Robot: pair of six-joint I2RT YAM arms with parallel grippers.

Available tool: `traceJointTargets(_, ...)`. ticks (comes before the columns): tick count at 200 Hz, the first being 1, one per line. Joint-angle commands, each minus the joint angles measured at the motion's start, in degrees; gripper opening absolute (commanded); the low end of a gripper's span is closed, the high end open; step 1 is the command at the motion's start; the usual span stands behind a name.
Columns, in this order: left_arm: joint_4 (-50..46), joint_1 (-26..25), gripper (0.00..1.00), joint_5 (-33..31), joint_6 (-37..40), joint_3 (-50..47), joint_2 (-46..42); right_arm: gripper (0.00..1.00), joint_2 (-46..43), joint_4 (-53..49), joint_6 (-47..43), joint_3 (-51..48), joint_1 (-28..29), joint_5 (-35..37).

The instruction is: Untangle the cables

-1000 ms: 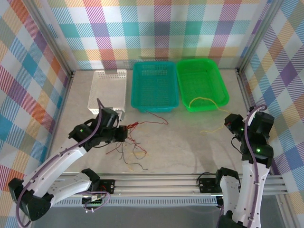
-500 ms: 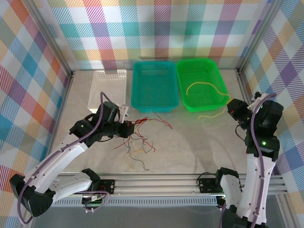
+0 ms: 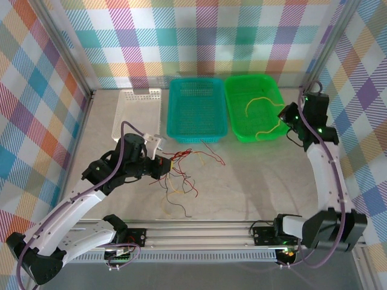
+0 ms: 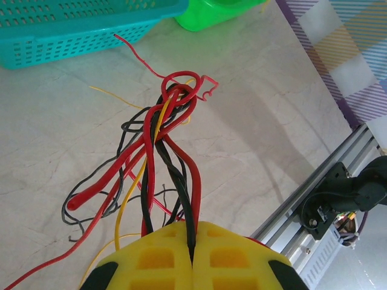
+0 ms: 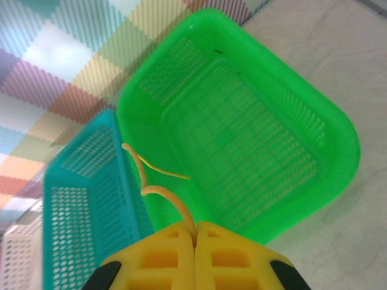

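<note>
Two grips, one knot: a single yellow strand is held over the right-hand basket.

At centre-left of the top view, the left gripper (image 3: pixel 162 167) is clenched on the tangle of cables (image 3: pixel 178 176). Its wrist view shows red, black and yellow strands pinched between closed jaws and knotted just beyond them, above the tabletop below the teal basket (image 3: pixel 171 118). At upper right, the right gripper (image 3: pixel 285 115) is clamped on one yellow cable (image 3: pixel 260 98), which seems free of the knot and loops over the green basket (image 3: pixel 254 78). The step in hand looks like sorting that strand. The next move calls for letting it drop inside the basket, then reaching back for another.
</note>
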Motion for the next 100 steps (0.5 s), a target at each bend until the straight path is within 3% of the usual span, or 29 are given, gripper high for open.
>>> traceJointTargets(1,2.43,0.44,0.00,1.14,1.16,-0.64,-0.62,0.00,5.02,5.34,-1.93,4.20,1.65,7.41)
traceJointTargets(64,2.80,0.31,0.00,1.91,1.04,-0.95,-0.52,0.00,20.93,4.66,-5.40,13.30,3.22,11.12)
traceJointTargets(100,2.98,0.31,0.00,2.04,1.04,-0.91,-0.29,0.00,28.81,2.66,-7.20,17.78,4.14,8.21)
